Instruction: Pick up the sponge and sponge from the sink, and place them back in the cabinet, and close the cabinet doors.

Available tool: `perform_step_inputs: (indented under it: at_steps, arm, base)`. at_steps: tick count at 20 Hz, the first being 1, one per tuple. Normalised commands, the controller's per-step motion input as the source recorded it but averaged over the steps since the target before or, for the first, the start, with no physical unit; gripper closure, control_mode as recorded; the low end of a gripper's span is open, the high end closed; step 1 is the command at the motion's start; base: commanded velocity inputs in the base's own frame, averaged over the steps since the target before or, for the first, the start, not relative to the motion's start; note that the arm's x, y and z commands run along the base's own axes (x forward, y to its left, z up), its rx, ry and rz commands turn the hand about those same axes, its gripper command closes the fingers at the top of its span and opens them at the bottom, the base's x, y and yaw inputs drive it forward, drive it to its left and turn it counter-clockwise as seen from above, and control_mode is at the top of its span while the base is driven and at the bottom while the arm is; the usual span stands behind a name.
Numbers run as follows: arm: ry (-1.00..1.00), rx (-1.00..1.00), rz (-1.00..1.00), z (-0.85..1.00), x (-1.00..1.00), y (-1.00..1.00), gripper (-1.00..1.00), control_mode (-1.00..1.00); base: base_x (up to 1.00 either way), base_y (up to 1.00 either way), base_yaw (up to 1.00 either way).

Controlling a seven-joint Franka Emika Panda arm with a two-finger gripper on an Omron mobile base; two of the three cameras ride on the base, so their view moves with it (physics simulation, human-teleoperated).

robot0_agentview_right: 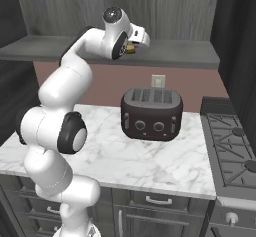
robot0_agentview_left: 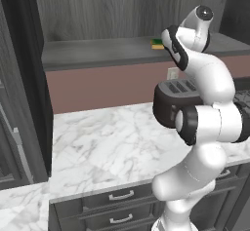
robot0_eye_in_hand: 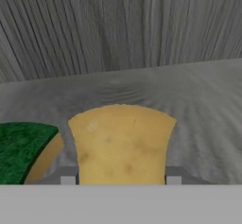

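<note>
My gripper [robot0_eye_in_hand: 121, 179] is shut on the golden-tan sponge [robot0_eye_in_hand: 122, 140], which sits between the two fingertips [robot0_eye_in_hand: 68, 178]. It is held low over the cabinet's grey inner shelf [robot0_eye_in_hand: 203, 105]; I cannot tell whether it touches. In the right base view the gripper [robot0_agentview_right: 132, 47] reaches over that shelf [robot0_agentview_right: 180, 53] with the tan sponge [robot0_agentview_right: 130, 48] in it. The green-topped sponge [robot0_eye_in_hand: 23, 147] with its yellow base lies on the shelf just left of the held one, and also shows as the green sponge [robot0_agentview_left: 157, 44] behind the arm. The cabinet stands open, with a dark door panel [robot0_agentview_left: 238, 15] swung out at the right. The sink is out of view.
A dark toaster [robot0_agentview_right: 151, 113] stands on the white marble counter [robot0_agentview_right: 125, 156] below the shelf. A stove [robot0_agentview_right: 232, 146] is to its right. Drawer fronts with short handles [robot0_agentview_left: 121, 195] run under the counter. A tall dark unit [robot0_agentview_left: 22, 88] bounds the left.
</note>
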Motion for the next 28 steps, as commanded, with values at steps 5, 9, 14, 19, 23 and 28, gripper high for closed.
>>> perform_step_inputs:
  at_steps: [5, 9, 14, 19, 23, 28]
  arm:
    - [0.0, 0.0, 0.0, 0.0, 0.08, 0.0, 1.0, -1.0]
    - [0.0, 0.0, 0.0, 0.0, 0.04, 0.0, -1.0, -1.0]
    - [0.0, 0.0, 0.0, 0.0, 0.0, 0.0, -1.0, -1.0]
    - [0.0, 0.0, 0.0, -0.03, 0.0, 0.0, -1.0, -1.0]
    - [0.0, 0.0, 0.0, -0.08, 0.0, 0.0, -1.0, -1.0]
    - [0.0, 0.0, 0.0, -0.22, -0.05, 0.0, -1.0, -1.0]
  base:
    - [0.0, 0.0, 0.0]
    - [0.0, 0.0, 0.0]
    - [0.0, 0.0, 0.0]
    - [0.0, 0.0, 0.0]
    - [0.0, 0.0, 0.0]
    - [0.0, 0.0, 0.0]
